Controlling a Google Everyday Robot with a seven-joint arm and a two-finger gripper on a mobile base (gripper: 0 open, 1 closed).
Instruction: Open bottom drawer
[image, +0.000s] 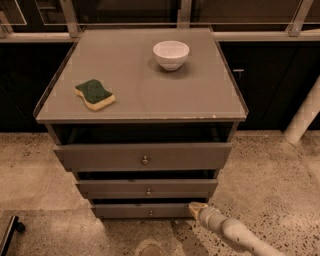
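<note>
Speckled beige stone floor (270, 170), dark panelled back wall (270, 85), grey matte tabletop (150, 95); the claw (196, 209) is low near the floor.

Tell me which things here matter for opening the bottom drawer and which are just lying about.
For the job: bottom drawer, its knob, gripper low by the drawer's right end.
Lying about: sponge and bowl on the cabinet top, top drawer, middle drawer.
</note>
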